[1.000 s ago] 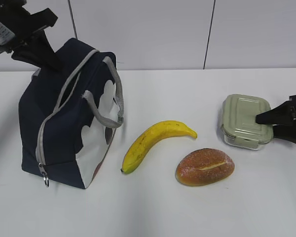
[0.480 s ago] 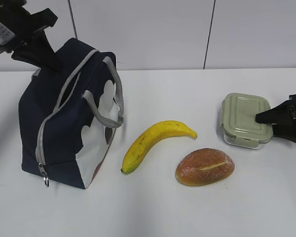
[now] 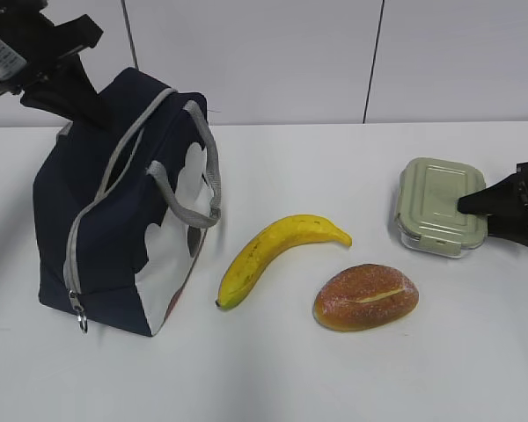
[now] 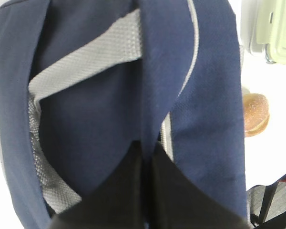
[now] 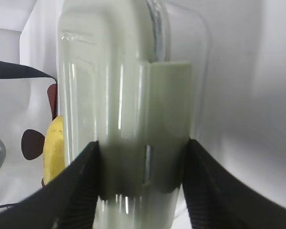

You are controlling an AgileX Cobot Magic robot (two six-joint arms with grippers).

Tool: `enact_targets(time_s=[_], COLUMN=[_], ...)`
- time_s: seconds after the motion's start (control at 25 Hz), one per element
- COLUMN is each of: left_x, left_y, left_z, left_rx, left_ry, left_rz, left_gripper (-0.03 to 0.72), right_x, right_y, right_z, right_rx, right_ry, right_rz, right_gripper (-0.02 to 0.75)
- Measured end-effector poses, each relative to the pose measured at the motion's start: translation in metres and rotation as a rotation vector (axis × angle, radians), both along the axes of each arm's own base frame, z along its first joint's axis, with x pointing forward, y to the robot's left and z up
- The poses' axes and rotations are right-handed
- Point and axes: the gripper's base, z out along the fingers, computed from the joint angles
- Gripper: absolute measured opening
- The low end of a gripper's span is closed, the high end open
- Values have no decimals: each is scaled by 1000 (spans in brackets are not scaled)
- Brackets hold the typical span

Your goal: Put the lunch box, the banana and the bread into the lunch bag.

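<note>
The navy lunch bag (image 3: 114, 220) stands at the left with its zipper open. My left gripper (image 3: 86, 107) is shut on the bag's top rear edge; in the left wrist view the fingertips (image 4: 146, 152) pinch the blue fabric (image 4: 95, 119). The banana (image 3: 277, 251) and the bread (image 3: 366, 297) lie on the table in the middle. My right gripper (image 3: 475, 215) is shut on the right end of the sage-green lunch box (image 3: 438, 204). In the right wrist view the box (image 5: 119, 86) fills the gap between the fingers (image 5: 88, 186).
The white table (image 3: 317, 378) meets a white panelled wall (image 3: 290, 53) behind. The bag's grey handles (image 3: 189, 207) hang toward the banana. The left wrist view also shows the bread (image 4: 255, 114) and the lunch box (image 4: 276, 28) past the bag.
The lunch box has risen a little and shifted slightly right in my right gripper. The left gripper, bag, banana and bread have not moved.
</note>
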Motion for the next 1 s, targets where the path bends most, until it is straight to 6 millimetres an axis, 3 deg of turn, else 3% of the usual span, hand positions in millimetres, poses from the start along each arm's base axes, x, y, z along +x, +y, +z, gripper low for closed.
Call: enact_targets(time_s=[0.16, 0.44, 0.8, 1.0], left_x=[0, 0, 3, 5], left_y=[0, -1, -5, -5], left_z=[0, 1, 4, 5], left_rx=[0, -16, -72, -86], left_ry=[0, 2, -19, -19], left_rz=[0, 1, 33, 73], left_gripper=[-2, -2, -2, -2], right_x=[3, 8, 29, 37], right_y=[-2, 9, 69, 114], right_z=[5, 43, 111, 158], right_rx=[-10, -13, 48, 82], right_ry=[1, -31, -23, -43], right_rz=[-19, -32, 12, 76], right_gripper=[363, 364, 365, 365])
